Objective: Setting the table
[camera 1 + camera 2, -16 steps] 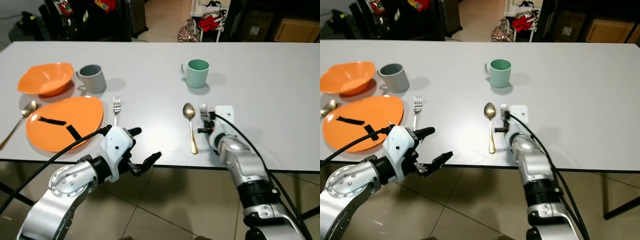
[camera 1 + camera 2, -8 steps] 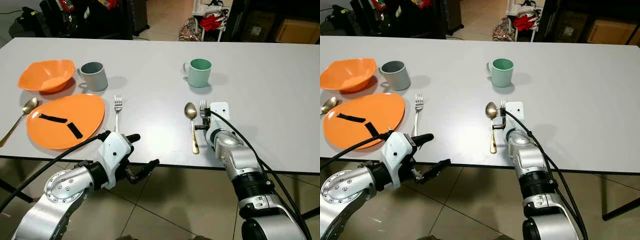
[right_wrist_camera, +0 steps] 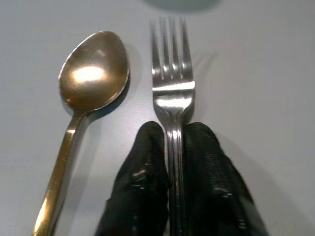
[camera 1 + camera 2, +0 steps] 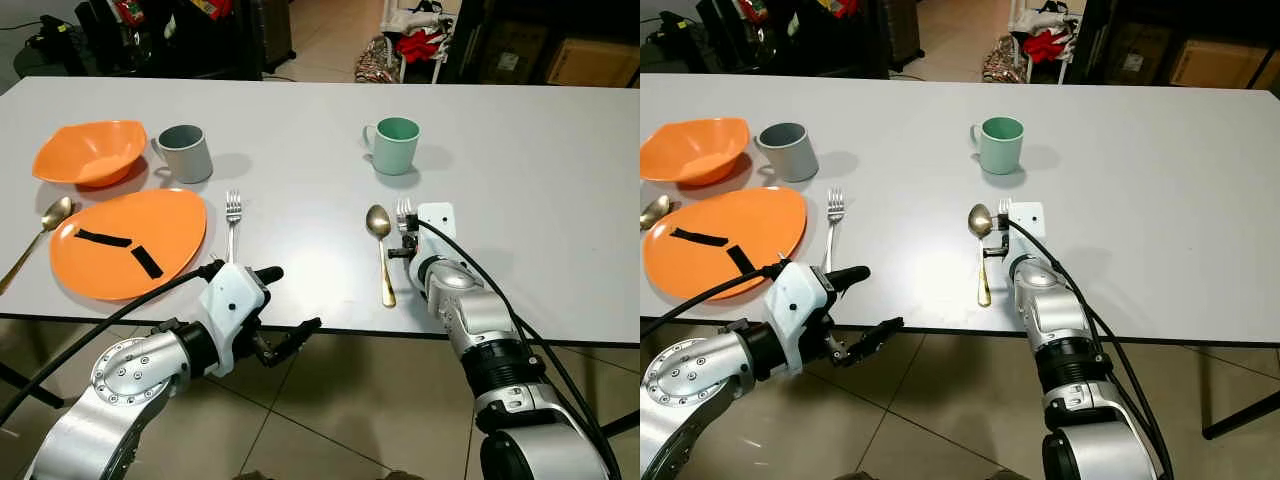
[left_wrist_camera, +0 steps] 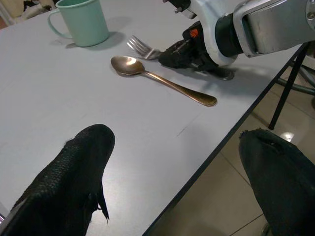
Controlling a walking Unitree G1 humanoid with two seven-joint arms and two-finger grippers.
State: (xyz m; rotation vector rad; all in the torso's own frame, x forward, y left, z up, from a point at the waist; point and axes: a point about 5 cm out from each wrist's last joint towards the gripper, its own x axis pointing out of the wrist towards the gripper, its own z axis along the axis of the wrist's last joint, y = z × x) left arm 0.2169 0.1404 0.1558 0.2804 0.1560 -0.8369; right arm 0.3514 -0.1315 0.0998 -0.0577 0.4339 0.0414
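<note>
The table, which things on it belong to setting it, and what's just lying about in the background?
Setting the table: silver fork pinched in the right claw, gold spoon beside it, mint green mug, grey mug, orange plate, orange bowl, second silver fork.

Lying about: red clothes, cardboard box.

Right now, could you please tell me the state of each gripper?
Left gripper: open, holding nothing, at the near table edge.
Right gripper: shut on the silver fork, beside the gold spoon.
</note>
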